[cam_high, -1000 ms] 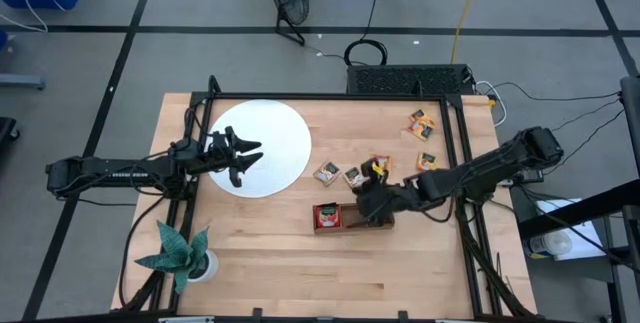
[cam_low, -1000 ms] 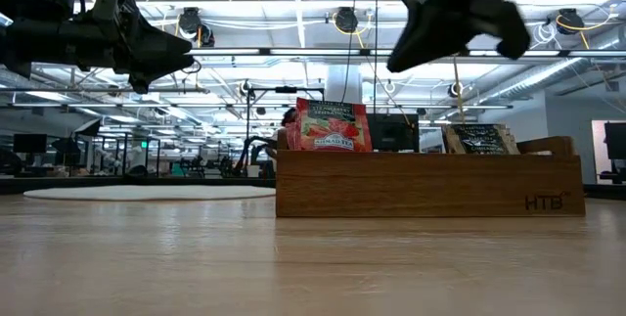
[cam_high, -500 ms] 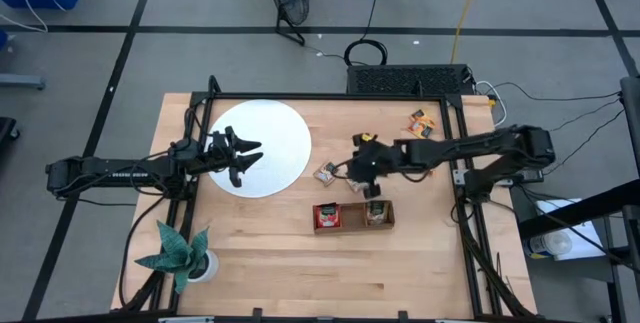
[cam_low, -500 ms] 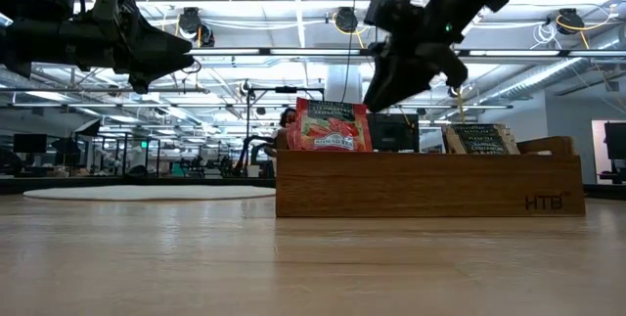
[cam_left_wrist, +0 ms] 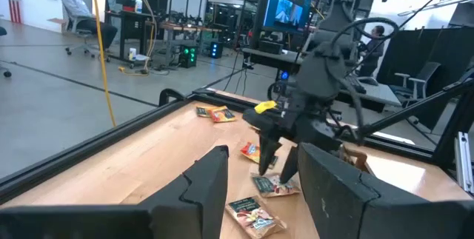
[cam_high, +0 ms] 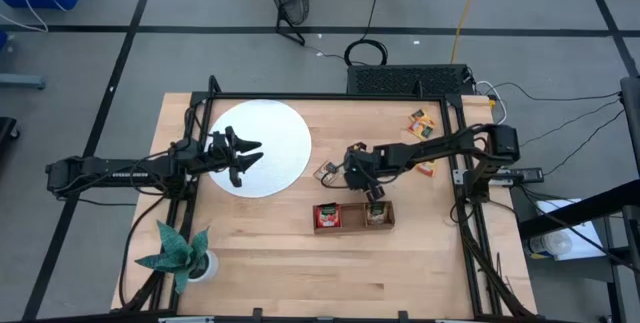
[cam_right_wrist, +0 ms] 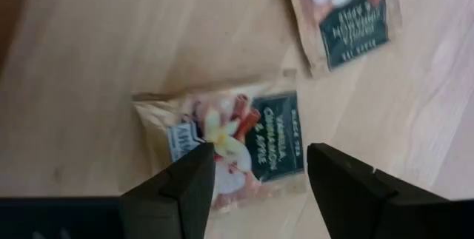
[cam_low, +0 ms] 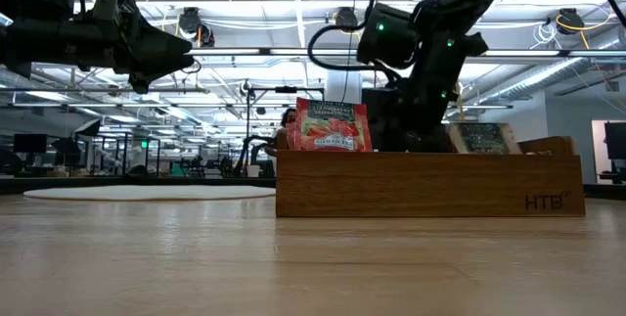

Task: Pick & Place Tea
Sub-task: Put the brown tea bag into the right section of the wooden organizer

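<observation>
Counter (cam_high: pixel 280 263) is pale wood, butcher-block strips, smooth with a soft sheen in the low view; the tray (cam_low: pixel 430 184) is darker brown wood, smooth satin, with a branded mark on its front wall. Tea sachets (cam_right_wrist: pixel 229 146) look like printed paper or foil wrappers, slightly glossy and creased at the edges, and the red sachet (cam_low: pixel 329 125) standing in the tray is glossy too. White disc (cam_high: pixel 275 128) is matt and flat; both pincers, right (cam_right_wrist: pixel 255 183) and left (cam_left_wrist: pixel 255 187), are dark matt plastic, as are the arms.
</observation>
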You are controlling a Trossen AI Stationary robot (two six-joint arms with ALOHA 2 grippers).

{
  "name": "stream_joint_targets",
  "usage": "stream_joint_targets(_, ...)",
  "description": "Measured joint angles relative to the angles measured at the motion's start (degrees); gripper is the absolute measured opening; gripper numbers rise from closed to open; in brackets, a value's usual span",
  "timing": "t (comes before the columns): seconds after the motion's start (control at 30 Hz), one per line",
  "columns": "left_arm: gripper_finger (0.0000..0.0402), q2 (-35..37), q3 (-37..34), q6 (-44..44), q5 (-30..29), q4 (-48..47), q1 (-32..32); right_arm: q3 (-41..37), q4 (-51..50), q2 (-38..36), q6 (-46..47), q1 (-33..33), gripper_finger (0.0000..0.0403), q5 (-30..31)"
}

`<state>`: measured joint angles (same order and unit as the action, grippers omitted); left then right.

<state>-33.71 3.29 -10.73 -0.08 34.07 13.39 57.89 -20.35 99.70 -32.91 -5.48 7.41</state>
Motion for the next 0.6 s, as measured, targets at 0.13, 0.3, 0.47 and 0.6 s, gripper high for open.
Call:
stream_joint_targets(0.13,0.0166,0.0,0.0,0.0,0.0,0.0,0.0,0.4,-0.8,1.3,0.7,-1.3,0.0197,-0.2)
stream_joint_targets(0.3,0.0166,0.0,0.0,0.0,0.0,0.0,0.0,0.5,-1.5,2.2,2.2,-3.1,0.0196,-4.6)
stream_joint_targets(0.47,0.0166,0.0,0.0,0.0,0.0,0.0,0.0,1.0,-1.8,2.7,6.5,-5.4,0.0196,-6.5)
stream_joint_targets(0.6,0.0166,0.0,0.0,0.0,0.0,0.0,0.0,1.0,-2.0,2.8,8.6,-7.4,0.0196,-9.1)
